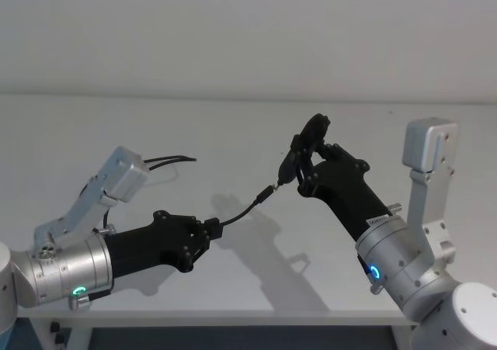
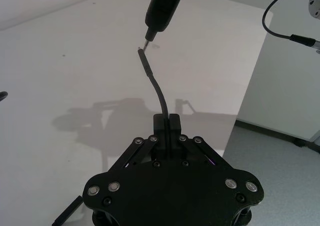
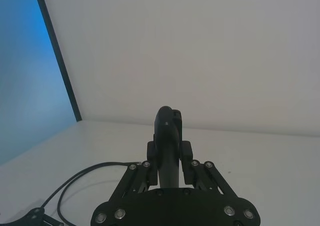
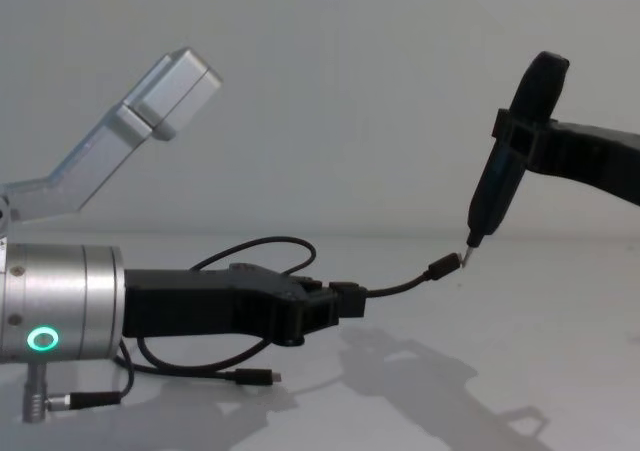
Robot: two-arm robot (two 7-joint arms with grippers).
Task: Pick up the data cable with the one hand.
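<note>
The data cable (image 4: pixel 400 287) is hanging in the air above the white table (image 1: pixel 233 133), pinched a short way back from one plug by the left gripper (image 1: pixel 210 230), whose two fingers are pressed together on the cord. From the fingers (image 2: pixel 166 128) the free end is curving up and forward, and its metal-tipped plug (image 4: pixel 444 265) is sitting right at the pointed tip of a black pen-like tool (image 4: pixel 510 161); whether plug and tip are actually touching cannot be told. The remaining length of the cable is trailing back beside the left gripper, looping down onto the table, where the other plug (image 4: pixel 262 376) is lying flat below the gripper. The right gripper (image 1: pixel 309 164) is reaching in from the far side of the cable's raised end, its fingers clamped around the tool's body and holding it tilted, point down. The table is bare and matte, catching soft shadows of both arms beneath the cable. Behind the table a plain pale wall (image 1: pixel 248 32) is rising.
</note>
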